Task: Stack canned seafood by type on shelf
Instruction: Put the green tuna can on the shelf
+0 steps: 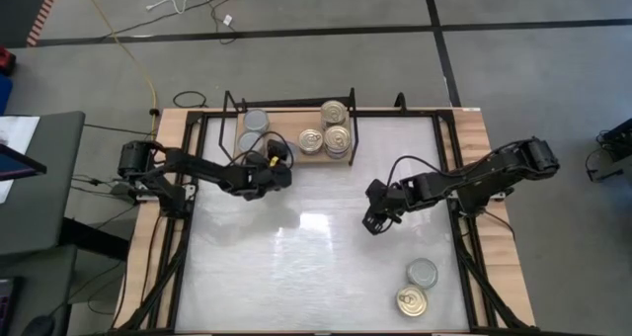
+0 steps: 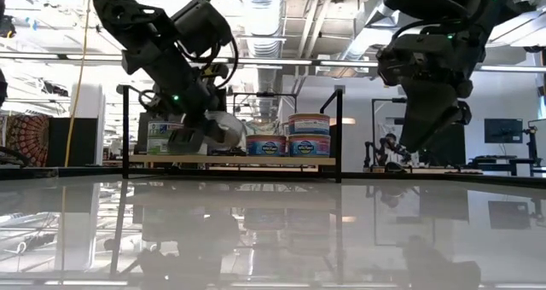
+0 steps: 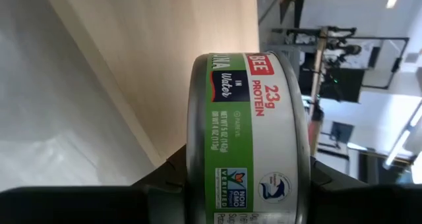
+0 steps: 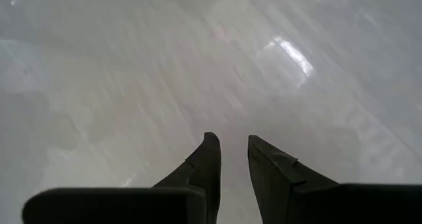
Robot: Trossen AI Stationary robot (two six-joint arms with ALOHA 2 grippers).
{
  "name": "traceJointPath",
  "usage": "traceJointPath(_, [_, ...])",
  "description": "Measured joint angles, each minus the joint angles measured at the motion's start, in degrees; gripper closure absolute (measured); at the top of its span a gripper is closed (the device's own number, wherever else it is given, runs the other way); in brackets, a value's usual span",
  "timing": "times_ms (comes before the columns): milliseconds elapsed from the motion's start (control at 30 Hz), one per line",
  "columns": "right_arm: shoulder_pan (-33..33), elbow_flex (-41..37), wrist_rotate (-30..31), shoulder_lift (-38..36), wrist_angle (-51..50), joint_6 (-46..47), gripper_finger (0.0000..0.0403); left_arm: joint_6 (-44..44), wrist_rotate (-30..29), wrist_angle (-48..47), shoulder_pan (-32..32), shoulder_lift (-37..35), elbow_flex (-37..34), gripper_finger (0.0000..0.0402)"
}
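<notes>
The shelf (image 1: pixel 292 125) is a wooden board in a black wire frame at the table's far side. On it stand silver-topped cans (image 1: pixel 256 122) at the left and gold-topped cans (image 1: pixel 336 112) at the right, some stacked. My left gripper (image 1: pixel 275 162) hovers at the shelf's near edge, shut on a green-labelled can (image 3: pixel 247 132). My right gripper (image 1: pixel 373 220) hangs over the bare table middle with a narrow gap between its fingers (image 4: pixel 208 158) and nothing in it. A silver-topped can (image 1: pixel 423 272) and a gold-topped can (image 1: pixel 411 300) stand on the table at the near right. My left gripper pinches the can between its two fingers (image 3: pixel 161 181), one on each flat end, near the rim (image 3: pixel 192 158). The fingers come from the table's left, slanting a little downward. The can is lifted clear and stands on edge, its silver end (image 2: pixel 226 130) tilted, just before the shelf.
The shelf's black wire posts (image 2: pixel 339 132) rise at its corners and a rail runs along the top. Dark frame bars (image 1: pixel 459 227) run down both sides of the white tabletop (image 1: pixel 316 277). Wide bare tabletop lies between the arms and the near edge.
</notes>
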Motion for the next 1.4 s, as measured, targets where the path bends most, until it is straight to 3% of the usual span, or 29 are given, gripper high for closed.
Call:
traceJointPath(700, [-2.11,0.02,-0.02,-0.01,-1.32,-0.02,0.03,2.12,0.01,-2.9,5.12,0.0,-0.04,0.0266])
traceJointPath(867, [-2.21,0.02,-0.02,-0.02,-1.29,0.0,0.03,4.0,3.13,-2.86,6.21,0.0,-0.07,0.0246])
traceJointPath(1100, [-2.21,0.02,-0.02,-0.01,-1.29,0.0,0.03,5.03,3.21,-2.74,6.49,0.0,-0.07,0.0197])
traceJointPath(1300, [-2.21,0.02,-0.02,0.0,-1.4,0.02,0.03,2.02,4.02,0.88,6.88,0.0,-0.07,0.0192])
traceJointPath(1400, [-2.21,0.02,-0.02,-0.02,-1.42,0.02,0.03,5.13,4.9,2.02,7.52,0.0,-0.07,0.0192])
